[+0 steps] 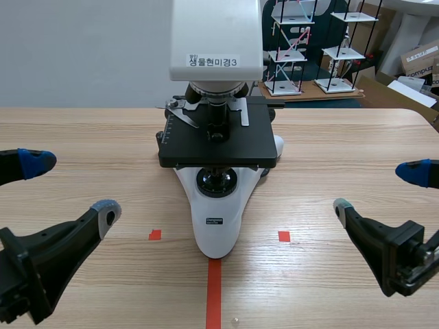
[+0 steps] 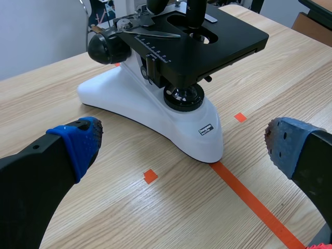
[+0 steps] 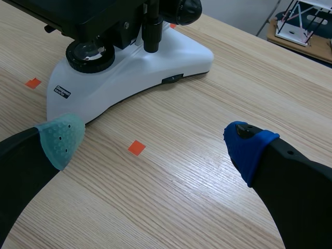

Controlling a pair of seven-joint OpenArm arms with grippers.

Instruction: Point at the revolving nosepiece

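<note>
We see the left gripper (image 1: 72,185) and right gripper (image 1: 376,190), fingers (image 1: 104,211) spread, flanking the microscope (image 1: 217,205); its nosepiece (image 1: 216,90) is untouched.

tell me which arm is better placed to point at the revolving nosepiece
Left, narrowly. The left gripper and right gripper are both open and low beside the microscope, but the left wrist view looks over the stage toward the revolving nosepiece; the right's looks under it.

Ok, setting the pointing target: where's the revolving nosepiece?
In the scene view the revolving nosepiece sits mid-table, just under the microscope's white head and above the black stage.
</note>
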